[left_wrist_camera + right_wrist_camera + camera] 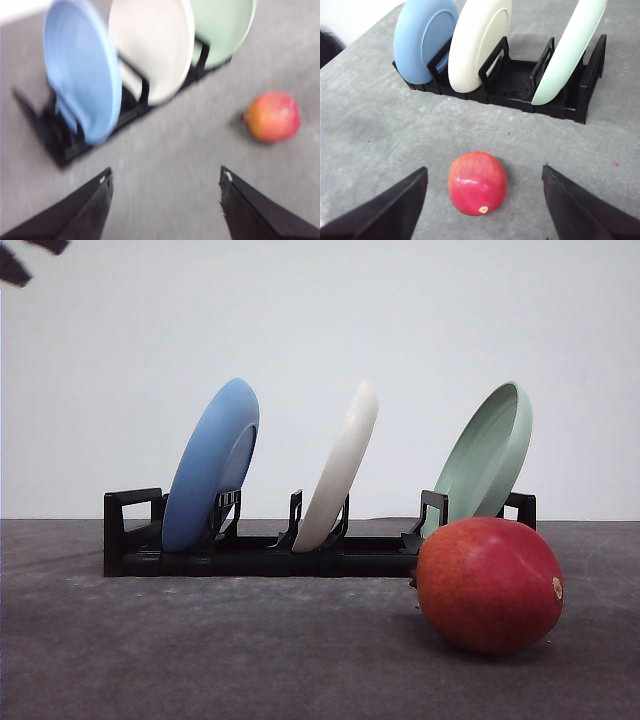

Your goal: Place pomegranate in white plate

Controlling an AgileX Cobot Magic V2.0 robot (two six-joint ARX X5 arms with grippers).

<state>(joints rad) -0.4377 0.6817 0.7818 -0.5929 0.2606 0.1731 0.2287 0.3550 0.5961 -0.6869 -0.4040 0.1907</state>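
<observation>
On the table: nothing is held, and the task is judged to be at its very start.
Pomegranate [488, 585]: it is seen resting on the grey table [200, 660], at about 4 o'clock from the rack in the front view, near its right end but apart from it.
White plate [341, 466]: it is stood on edge, tilted, in the middle slot of the black rack [250, 555], between the blue plate [210, 465] and the pale green plate [487, 454].
Right gripper [484, 207]: its jaws are spread wide, with the fruit seen between them, toward 12 o'clock of the fingertips; no contact is shown.
Left gripper [166, 195]: it is likewise spread wide and empty, pointed at bare table before the rack; its view is blurred.
Done: nothing, as far as can be judged.
Left: the fruit is yet to be grasped, lifted and set in the plate, which is not lying flat.
</observation>
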